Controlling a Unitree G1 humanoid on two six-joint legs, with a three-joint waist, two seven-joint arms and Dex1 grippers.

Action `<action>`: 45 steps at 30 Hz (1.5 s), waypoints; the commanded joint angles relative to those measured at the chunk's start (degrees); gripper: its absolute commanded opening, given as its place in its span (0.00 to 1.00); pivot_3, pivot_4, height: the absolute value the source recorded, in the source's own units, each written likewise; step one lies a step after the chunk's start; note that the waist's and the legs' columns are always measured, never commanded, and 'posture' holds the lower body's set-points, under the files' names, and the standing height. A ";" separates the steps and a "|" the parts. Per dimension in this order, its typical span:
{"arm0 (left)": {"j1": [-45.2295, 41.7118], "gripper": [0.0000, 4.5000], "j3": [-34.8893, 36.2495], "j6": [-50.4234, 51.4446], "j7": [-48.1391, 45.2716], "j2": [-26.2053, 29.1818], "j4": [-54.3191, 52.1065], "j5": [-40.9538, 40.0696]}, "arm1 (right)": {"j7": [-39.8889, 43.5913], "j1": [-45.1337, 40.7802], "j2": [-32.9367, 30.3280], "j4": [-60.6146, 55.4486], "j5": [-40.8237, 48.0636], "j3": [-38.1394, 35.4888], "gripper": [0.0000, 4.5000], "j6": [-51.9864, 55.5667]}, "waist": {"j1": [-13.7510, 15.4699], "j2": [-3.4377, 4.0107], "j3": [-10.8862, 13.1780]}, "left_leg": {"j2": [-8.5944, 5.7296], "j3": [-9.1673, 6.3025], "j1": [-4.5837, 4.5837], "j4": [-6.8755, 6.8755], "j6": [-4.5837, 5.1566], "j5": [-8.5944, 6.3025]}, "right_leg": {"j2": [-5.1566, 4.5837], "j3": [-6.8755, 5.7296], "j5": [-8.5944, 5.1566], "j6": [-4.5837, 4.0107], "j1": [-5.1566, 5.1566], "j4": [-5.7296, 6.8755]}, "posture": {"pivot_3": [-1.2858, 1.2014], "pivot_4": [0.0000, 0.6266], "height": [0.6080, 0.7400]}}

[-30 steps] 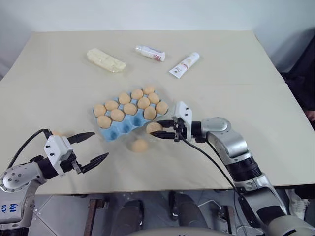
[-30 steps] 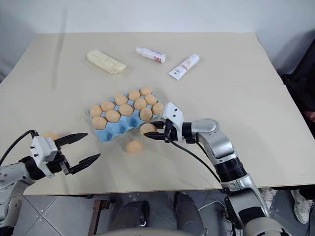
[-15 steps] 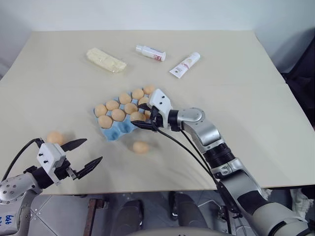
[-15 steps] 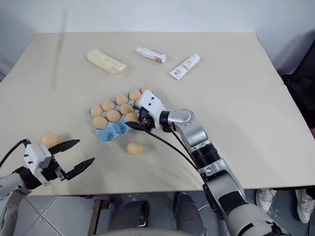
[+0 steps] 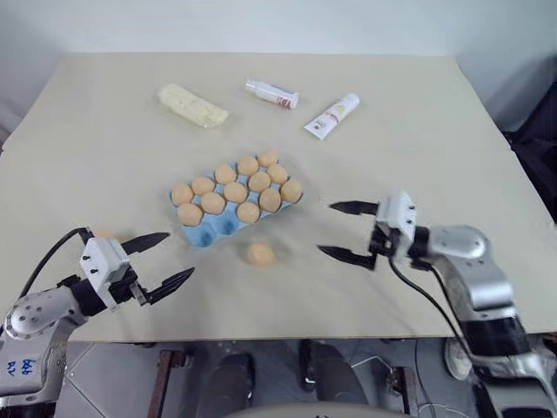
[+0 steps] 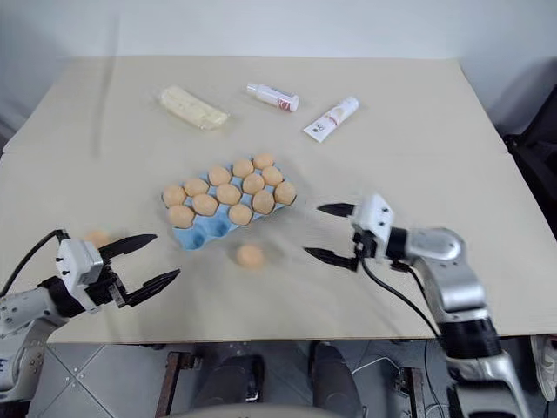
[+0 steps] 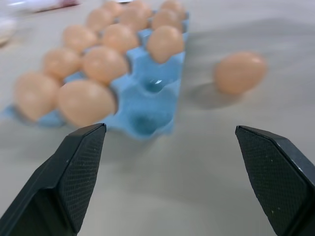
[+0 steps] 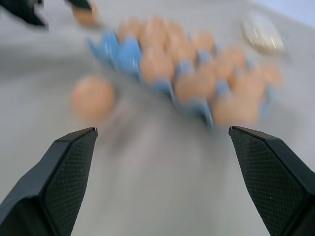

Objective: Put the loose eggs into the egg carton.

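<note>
A wide beige worktop [image 5: 435, 131] carried everything. Near its middle sat the light blue egg carton [image 5: 218, 228], most cups filled with tan eggs and a few cups along its near edge bare. Toward the far side, well apart from it, lay a pale yellow wrapped block [image 5: 192, 105] and two white tubes [image 5: 332, 116]. The right gripper [image 5: 350, 232] hovered to the right of the carton with its black fingers spread wide and nothing between them. The left gripper [image 5: 159, 259] hovered near the front left edge, likewise spread and empty. One loose egg [image 5: 260, 254] rested on the worktop just in front of the carton's bare cups; another egg [image 6: 97, 237] lay partly hidden beside the left gripper. The eggs looked light, smooth, rigid yet brittle, and apt to roll or slip; taking one across its widest part with gentle pressure seemed safest
</note>
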 commanded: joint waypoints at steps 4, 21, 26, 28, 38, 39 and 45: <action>-6.11 1.00 -2.83 -1.27 -4.47 1.91 5.86 1.02 | -0.46 12.35 -4.66 0.00 2.70 -10.66 1.00 -3.81 | -0.20 -0.01 0.00 | 0.02 0.20 0.17 0.05 -0.02 0.02 | 0.04 0.17 0.01 0.02 0.06 0.15 | 0.52 0.24 1.00; -5.05 1.00 -1.62 -1.77 -6.20 2.22 6.72 0.64 | -4.77 -5.98 4.20 -5.58 0.25 11.98 1.00 9.87 | -0.10 -0.01 0.00 | 0.06 0.10 0.03 0.04 -0.08 0.17 | 0.01 0.13 0.16 -0.03 -0.08 0.09 | 0.52 0.24 1.00; 0.21 1.00 1.09 -1.34 -4.23 1.56 2.70 0.16 | -6.13 -10.37 8.99 -0.38 -4.86 20.09 1.00 10.34 | -0.12 -0.01 0.00 | 0.06 0.10 -0.02 0.02 -0.02 0.09 | 0.00 0.10 0.16 -0.03 -0.08 -0.04 | 0.52 0.24 1.00; 2.13 1.00 2.16 -0.98 -3.49 1.29 1.19 -0.22 | -6.26 -11.50 10.90 1.78 -6.42 22.41 1.00 9.63 | -0.12 -0.01 0.00 | 0.06 0.10 -0.02 0.03 -0.02 0.09 | -0.01 0.08 0.16 -0.03 -0.08 -0.04 | 0.52 0.24 1.00; 7.17 1.00 4.42 0.64 -0.95 0.58 -3.50 -1.34 | -12.44 -15.27 20.52 12.05 -12.80 25.79 0.96 6.56 | -0.28 -0.01 -0.01 | 0.06 0.11 0.02 0.03 -0.05 0.11 | 0.00 0.07 0.15 -0.05 -0.09 0.08 | 0.52 0.24 1.00; 7.53 1.00 4.60 0.80 -0.75 0.59 -3.82 -1.50 | -12.05 -15.25 20.91 12.17 -12.60 25.69 0.91 5.93 | -0.28 -0.01 0.00 | 0.06 0.11 0.02 0.02 -0.05 0.11 | 0.00 0.07 0.15 -0.05 -0.10 0.08 | 0.52 0.24 1.00; 9.87 1.00 7.16 2.02 0.50 0.53 -5.31 -2.46 | -6.68 -16.27 19.45 7.77 -8.24 24.01 0.48 8.36 | -0.25 -0.01 0.00 | 0.06 0.12 0.01 0.03 -0.04 0.10 | 0.00 0.06 0.14 -0.05 -0.10 0.07 | 0.52 0.24 1.00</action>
